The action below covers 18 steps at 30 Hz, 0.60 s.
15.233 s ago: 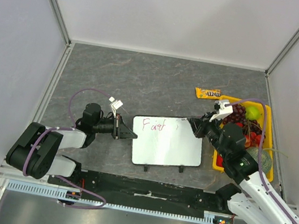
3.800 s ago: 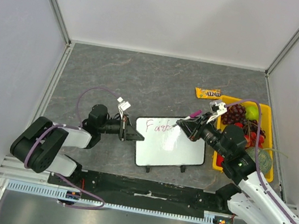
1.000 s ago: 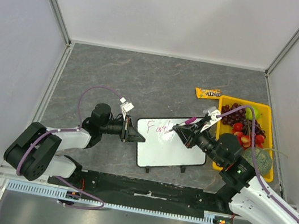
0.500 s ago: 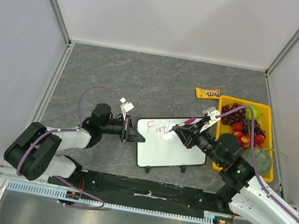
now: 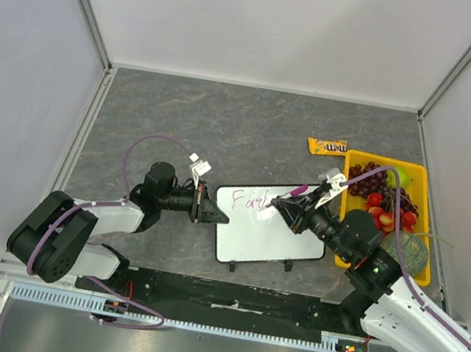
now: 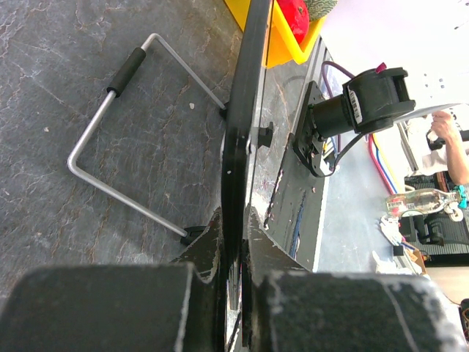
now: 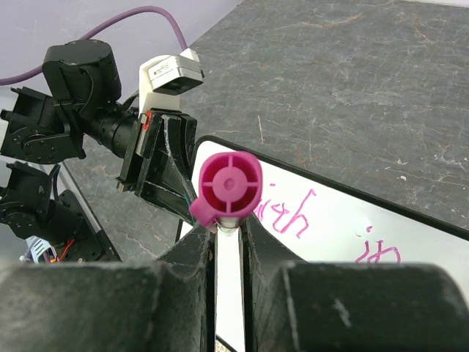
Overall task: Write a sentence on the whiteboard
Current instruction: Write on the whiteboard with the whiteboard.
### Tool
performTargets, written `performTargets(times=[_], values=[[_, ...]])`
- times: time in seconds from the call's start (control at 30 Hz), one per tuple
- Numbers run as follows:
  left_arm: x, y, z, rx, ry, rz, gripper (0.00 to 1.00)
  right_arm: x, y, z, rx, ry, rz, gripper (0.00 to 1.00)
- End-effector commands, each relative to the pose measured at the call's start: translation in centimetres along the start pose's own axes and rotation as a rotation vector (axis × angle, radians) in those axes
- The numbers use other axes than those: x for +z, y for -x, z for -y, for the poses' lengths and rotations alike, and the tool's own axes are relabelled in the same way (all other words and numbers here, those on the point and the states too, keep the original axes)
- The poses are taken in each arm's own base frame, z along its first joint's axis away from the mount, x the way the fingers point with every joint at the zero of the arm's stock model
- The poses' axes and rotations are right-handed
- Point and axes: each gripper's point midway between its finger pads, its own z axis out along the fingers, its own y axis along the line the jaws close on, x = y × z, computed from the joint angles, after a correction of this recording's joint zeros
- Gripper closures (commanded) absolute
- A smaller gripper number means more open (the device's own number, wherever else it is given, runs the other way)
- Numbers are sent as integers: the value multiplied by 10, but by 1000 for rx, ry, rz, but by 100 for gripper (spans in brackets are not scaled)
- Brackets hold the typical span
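Grey, stone-patterned tabletop (image 5: 225, 129) fills the space between pale walls, and the whiteboard (image 5: 263, 239) sits on it between the two arms, its long edges running roughly left to right. A yellow tray of fruit (image 5: 427, 228) lies just to the right of the whiteboard, and a candy packet (image 5: 326, 146) lies beyond its far right corner.

The left gripper (image 5: 215, 213) is clamped flat on the whiteboard's left edge; in the left wrist view the thin black frame runs straight out from between the closed jaws. The right gripper (image 5: 288, 210) hangs over the whiteboard's upper right part, closed on a pink marker (image 5: 287, 199) whose cap end points up and away from the board. The tip is hidden under the fingers, so contact with the surface cannot be told.

The sentence (image 5: 249, 202) so far is one line of pink lettering along the whiteboard's top edge. The right wrist view shows the end of the first word and a short "in" after it, with bare white below.

Writing looks to be in its early part, with the first line begun. The next move likely calls for a small shift of the marker to the right of the last letters, or down to a new line, under light, even pressure while the left gripper steadies the board against sliding.
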Motion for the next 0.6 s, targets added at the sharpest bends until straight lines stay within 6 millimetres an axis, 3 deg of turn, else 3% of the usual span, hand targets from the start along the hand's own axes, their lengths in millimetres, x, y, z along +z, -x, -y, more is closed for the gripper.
performTargets(times=[0.0, 0.33, 0.57], values=[[-1, -24, -24, 2, 93, -65, 98, -1, 16, -5, -25, 15, 64, 100], [-1, -24, -25, 1, 95, -66, 98, 4, 3, -17, -12, 59, 64, 100], [-1, -25, -26, -1, 96, -68, 98, 10, -17, -27, 43, 111, 81, 100]])
